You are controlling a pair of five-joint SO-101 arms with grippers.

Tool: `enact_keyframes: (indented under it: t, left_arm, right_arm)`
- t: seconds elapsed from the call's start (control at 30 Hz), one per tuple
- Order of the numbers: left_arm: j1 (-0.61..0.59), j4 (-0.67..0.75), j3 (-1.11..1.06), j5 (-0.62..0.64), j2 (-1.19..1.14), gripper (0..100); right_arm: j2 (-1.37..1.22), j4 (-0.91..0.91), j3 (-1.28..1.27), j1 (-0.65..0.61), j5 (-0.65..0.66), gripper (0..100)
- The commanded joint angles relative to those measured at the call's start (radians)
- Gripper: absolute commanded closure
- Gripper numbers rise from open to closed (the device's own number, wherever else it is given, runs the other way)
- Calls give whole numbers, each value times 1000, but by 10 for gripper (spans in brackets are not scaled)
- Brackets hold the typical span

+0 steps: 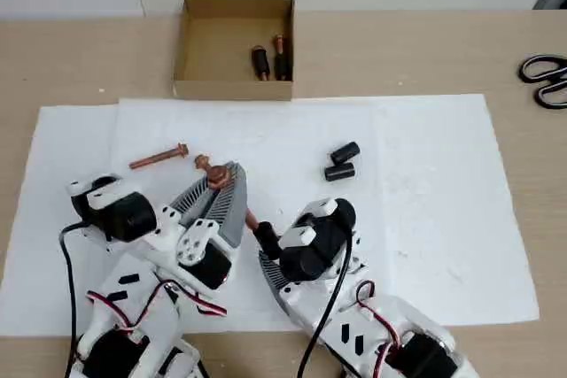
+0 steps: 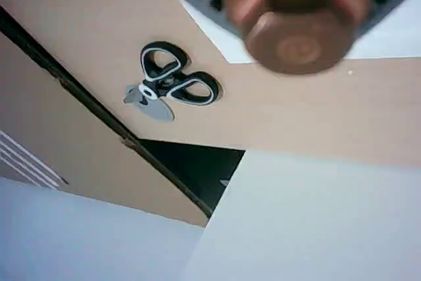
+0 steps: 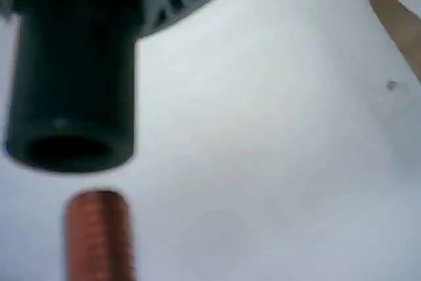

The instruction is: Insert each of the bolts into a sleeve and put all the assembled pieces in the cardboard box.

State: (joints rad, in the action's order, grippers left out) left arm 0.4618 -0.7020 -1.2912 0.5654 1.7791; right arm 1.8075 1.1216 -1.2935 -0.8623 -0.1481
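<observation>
Two parts nearly meet: left gripper [image 1: 226,175] pinches a bolt [image 1: 205,165], shank mostly hidden; right gripper [image 1: 268,250] clamps a sleeve [image 1: 265,235], largely covered.

Bright even light, soft faint shadows

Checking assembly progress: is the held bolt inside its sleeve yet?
Out. The bolt tip sits just short of the sleeve mouth, a gap showing between them.
</observation>
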Motion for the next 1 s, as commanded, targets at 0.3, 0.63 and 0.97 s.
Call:
enact_keyframes:
  t: [0.3, 0.63, 0.97]
  left_arm:
    - [3, 35, -18, -6, 5, 995]
    - [28, 37, 4, -6, 5, 995]
    - [48, 29, 7, -6, 5, 995]
  right_arm:
    - [2, -22, 26, -53, -3, 995]
    - [2, -24, 23, -2, -3, 995]
    - [4, -28, 25, 1, -3, 995]
